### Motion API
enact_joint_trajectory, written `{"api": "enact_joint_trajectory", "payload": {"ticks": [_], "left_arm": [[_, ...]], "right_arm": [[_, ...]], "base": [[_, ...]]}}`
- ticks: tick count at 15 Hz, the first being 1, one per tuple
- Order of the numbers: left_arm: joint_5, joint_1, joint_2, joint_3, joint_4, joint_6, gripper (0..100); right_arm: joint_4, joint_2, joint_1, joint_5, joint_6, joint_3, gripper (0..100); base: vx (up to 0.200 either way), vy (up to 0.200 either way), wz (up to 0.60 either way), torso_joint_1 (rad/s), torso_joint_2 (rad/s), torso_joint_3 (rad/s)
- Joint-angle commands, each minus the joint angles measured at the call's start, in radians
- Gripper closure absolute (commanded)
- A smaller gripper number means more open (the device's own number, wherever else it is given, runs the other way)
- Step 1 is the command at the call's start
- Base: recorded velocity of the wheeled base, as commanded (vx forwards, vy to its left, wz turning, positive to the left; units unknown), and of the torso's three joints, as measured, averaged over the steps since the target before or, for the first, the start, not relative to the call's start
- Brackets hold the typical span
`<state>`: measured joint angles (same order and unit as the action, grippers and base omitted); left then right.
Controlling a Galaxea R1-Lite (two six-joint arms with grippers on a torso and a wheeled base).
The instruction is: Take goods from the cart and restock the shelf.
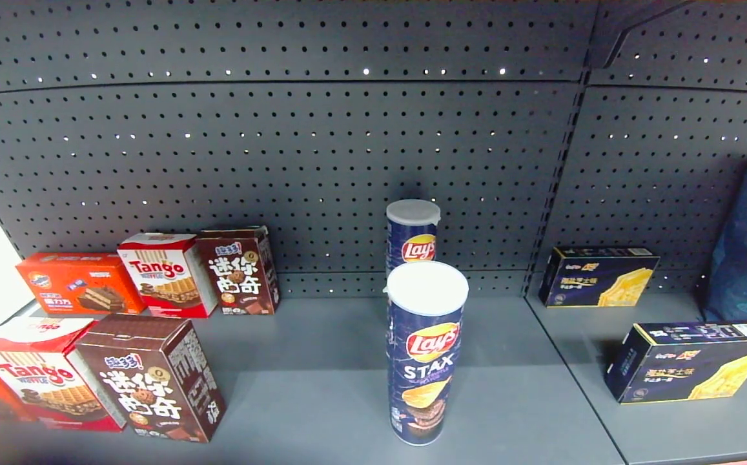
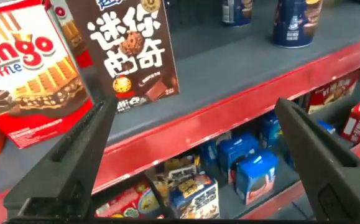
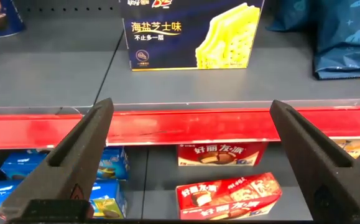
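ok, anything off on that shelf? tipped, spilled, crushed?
Nothing stands out. The front chip can and the rear chip can stand upright with lids on. The front brown box and the front navy box look undented. No spill on the shelf.

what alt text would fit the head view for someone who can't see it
A blue chip can stands before a second can at the middle of a grey shelf. Red, orange and brown snack boxes sit in two rows at the left; two dark blue boxes lie at the right.
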<state>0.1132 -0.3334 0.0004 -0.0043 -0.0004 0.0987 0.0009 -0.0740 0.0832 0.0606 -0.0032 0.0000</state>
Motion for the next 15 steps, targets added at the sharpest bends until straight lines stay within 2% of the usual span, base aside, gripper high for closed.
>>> {"api": "enact_joint_trajectory", "payload": {"ticks": [1, 2, 3, 4, 5, 6, 13, 14, 15], "left_arm": [[-0.006, 0.076, 0.09, 0.004, 0.0, -0.019, 0], [-0.004, 0.12, 0.115, 0.004, 0.0, -0.016, 0], [-0.006, 0.251, 0.105, 0.004, -0.001, -0.01, 0], [-0.004, 0.315, 0.067, 0.004, 0.0, -0.02, 0], [-0.023, 0.343, 0.0, 0.004, -0.003, -0.06, 0], [-0.026, 0.336, 0.0, 0.004, 0.0, -0.076, 0], [-0.026, 0.336, 0.0, 0.004, -0.001, -0.076, 0], [-0.026, 0.336, 0.0, 0.004, -0.001, -0.076, 0], [-0.027, 0.336, 0.0, 0.004, -0.001, -0.076, 0]], "right_arm": [[0.001, -0.006, 0.0, 0.001, 0.0, 0.0, 0], [-0.001, -0.006, 0.0, 0.001, 0.0, 0.0, 0], [-0.001, -0.006, 0.0, 0.001, 0.0, 0.0, 0], [-0.001, -0.006, 0.0, 0.001, 0.0, 0.0, 0], [-0.001, -0.006, 0.0, 0.001, 0.0, 0.0, 0], [-0.001, -0.006, 0.0, 0.001, 0.0, 0.0, 0], [-0.001, -0.006, 0.0, 0.001, 0.0, 0.0, 0], [0.002, -0.006, -0.016, 0.001, 0.0, 0.0, 0], [0.004, 0.019, -0.111, 0.001, -0.004, 0.0, 0]], "base": [[0.0, 0.0, 0.0, 0.0, 0.0, 0.0], [0.0, 0.0, 0.0, 0.0, 0.0, 0.0], [0.0, 0.0, 0.0, 0.0, 0.0, 0.0], [0.0, 0.0, 0.0, 0.0, 0.0, 0.0], [0.0, 0.0, 0.0, 0.0, 0.0, 0.0], [0.0, 0.0, 0.0, 0.0, 0.0, 0.0], [0.0, 0.0, 0.0, 0.0, 0.0, 0.0], [0.0, 0.0, 0.0, 0.0, 0.0, 0.0], [0.0, 0.0, 0.0, 0.0, 0.0, 0.0]]}}
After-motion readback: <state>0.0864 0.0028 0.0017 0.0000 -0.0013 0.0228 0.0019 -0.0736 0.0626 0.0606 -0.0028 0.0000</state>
